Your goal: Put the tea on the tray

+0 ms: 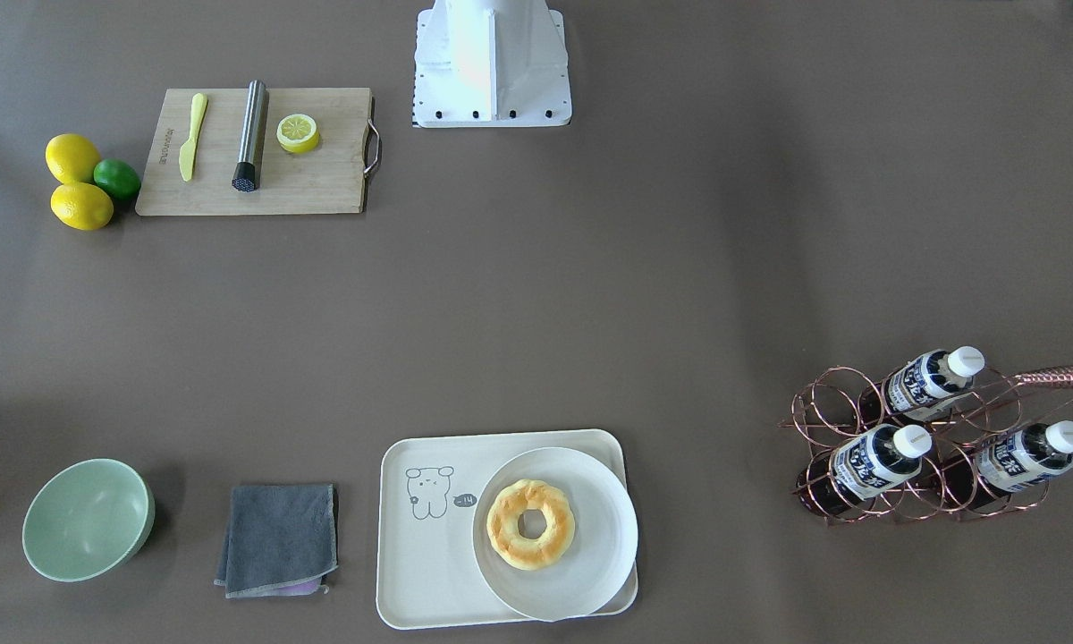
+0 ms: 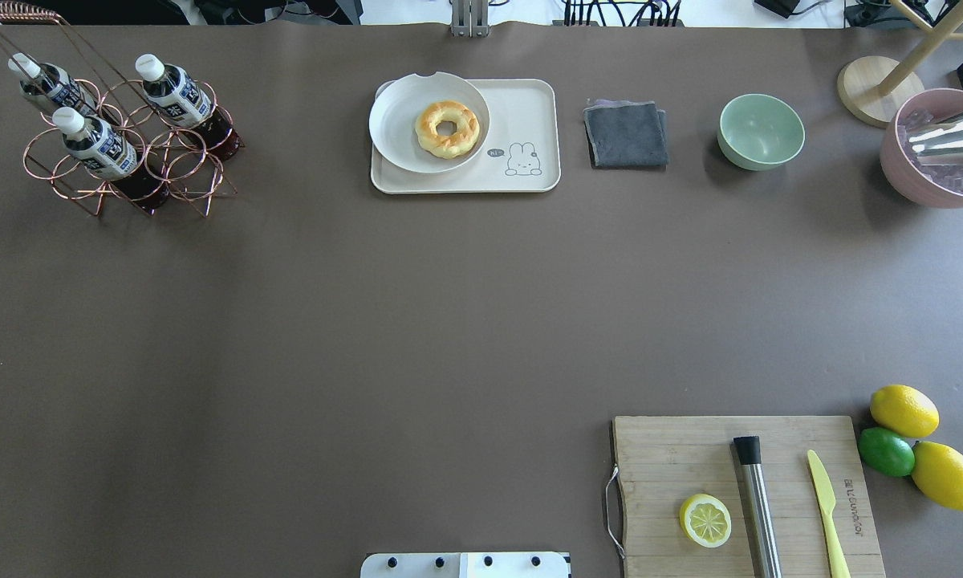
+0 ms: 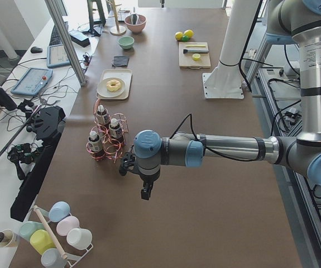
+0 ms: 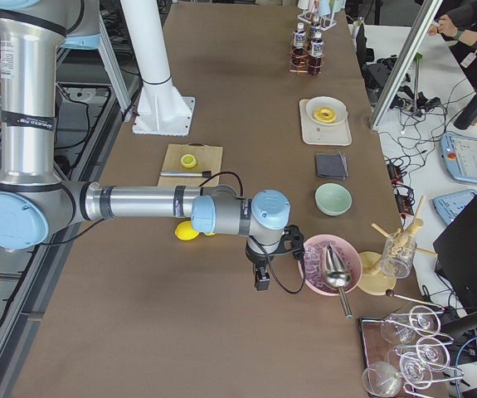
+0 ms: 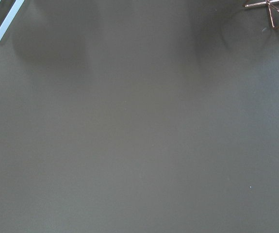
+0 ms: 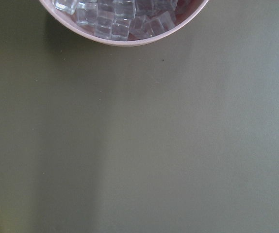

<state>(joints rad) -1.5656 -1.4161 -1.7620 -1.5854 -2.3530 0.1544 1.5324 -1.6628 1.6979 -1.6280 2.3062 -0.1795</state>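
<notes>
Three tea bottles [image 1: 876, 461] stand in a wire rack [image 1: 1060, 372] in the front-facing view, well apart from the tray [image 1: 411, 572]. Overhead: the tray carries a plate [image 2: 397, 132]. Side views: left end effector [image 3: 144, 192] and right end effector [image 4: 261, 280] hang over the tabletop [image 3: 205, 212]; both are empty; whether open or closed cannot be determined.

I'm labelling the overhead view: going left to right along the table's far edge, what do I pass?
Copper rack holding three tea bottles → tray with the doughnut plate → grey cloth → green bowl → pink bowl of ice.
</notes>
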